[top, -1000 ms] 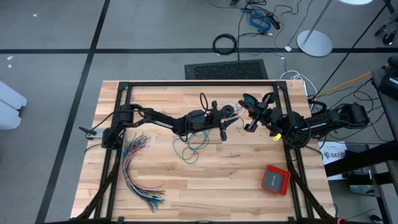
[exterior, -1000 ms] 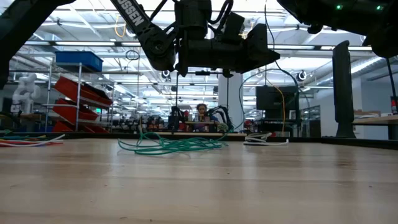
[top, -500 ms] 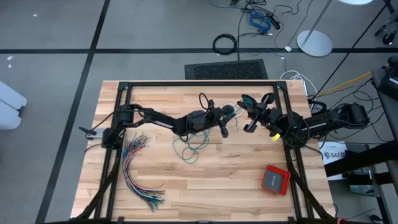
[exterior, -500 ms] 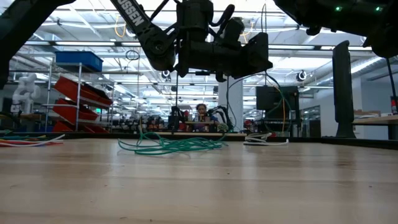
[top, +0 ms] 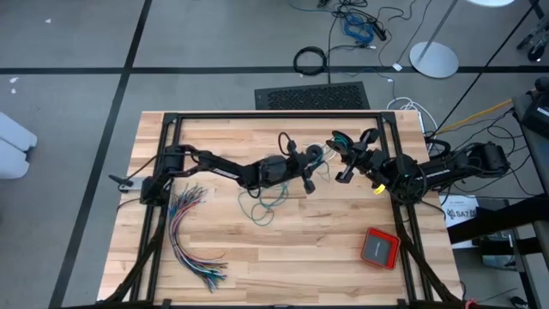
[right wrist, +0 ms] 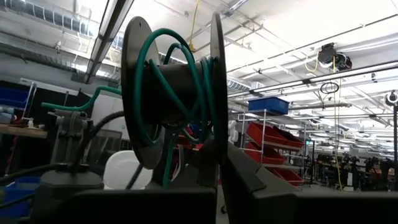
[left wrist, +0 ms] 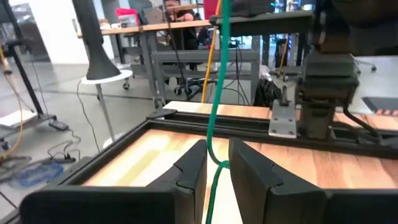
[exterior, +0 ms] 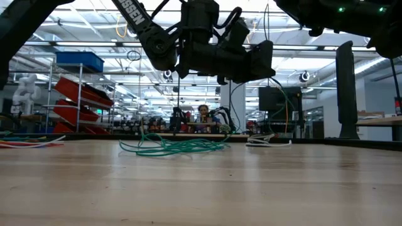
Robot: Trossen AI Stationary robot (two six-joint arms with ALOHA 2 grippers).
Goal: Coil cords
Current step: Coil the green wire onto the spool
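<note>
Centrally, a teal-green cord (top: 262, 202) lies in loose loops on the wooden table (top: 214, 137), one strand rising between the left gripper's (left wrist: 216, 163) narrowly parted fingers, then to a dark spool (right wrist: 171, 93) clamped in the shut right gripper (top: 343, 157) just right, above the table's far middle

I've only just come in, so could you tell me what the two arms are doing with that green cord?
They are winding the thin teal-green cord onto a small black spool. The right gripper, raised over the wooden table, is shut on the spool, which already carries a few turns. The left gripper has the cord running between its nearly closed fingers. Most of the cord lies loose on the table.
</note>
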